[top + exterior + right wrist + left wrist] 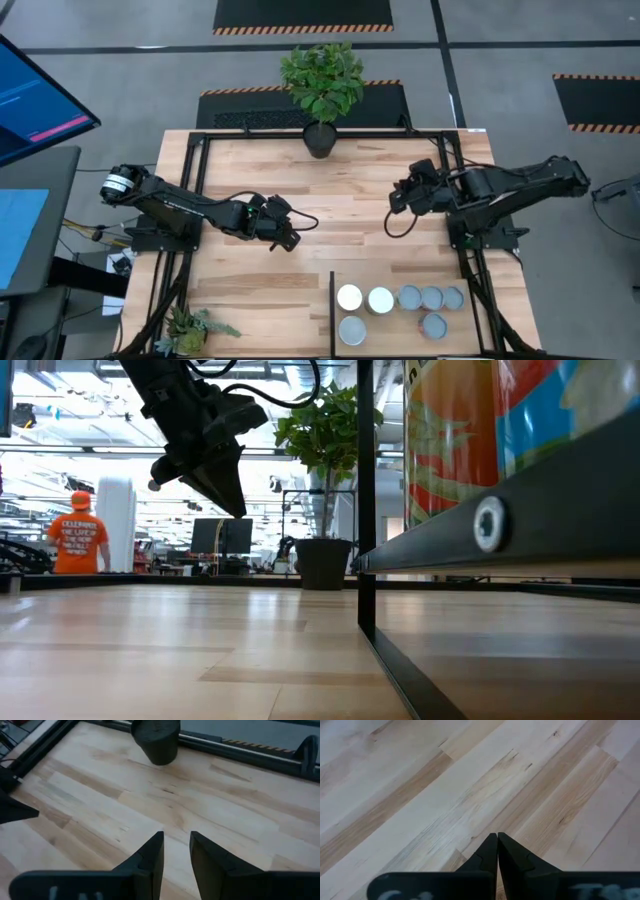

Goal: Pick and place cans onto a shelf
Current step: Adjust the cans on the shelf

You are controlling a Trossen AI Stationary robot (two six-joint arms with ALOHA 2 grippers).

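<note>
Several cans (381,300) with silvery and white round tops stand on their bases, close together, on the shelf (332,310), a black-barred wood panel at the table's near right. In the low view two cans, one with an orange label and one with a red and blue label, loom close on the shelf's bar (500,530). My left gripper (285,228) hangs shut above bare wood left of the table's middle; its shut fingers (497,840) have nothing between them. My right gripper (398,196) stands open above the wood right of the middle, far from the cans, with nothing in its gap (176,845).
A black pot with a leafy plant (322,85) stands at the table's far edge, and the right wrist view shows the pot (156,740) ahead. A small plant (190,328) sits at the near left corner. Black frame bars (200,200) run along the table's sides.
</note>
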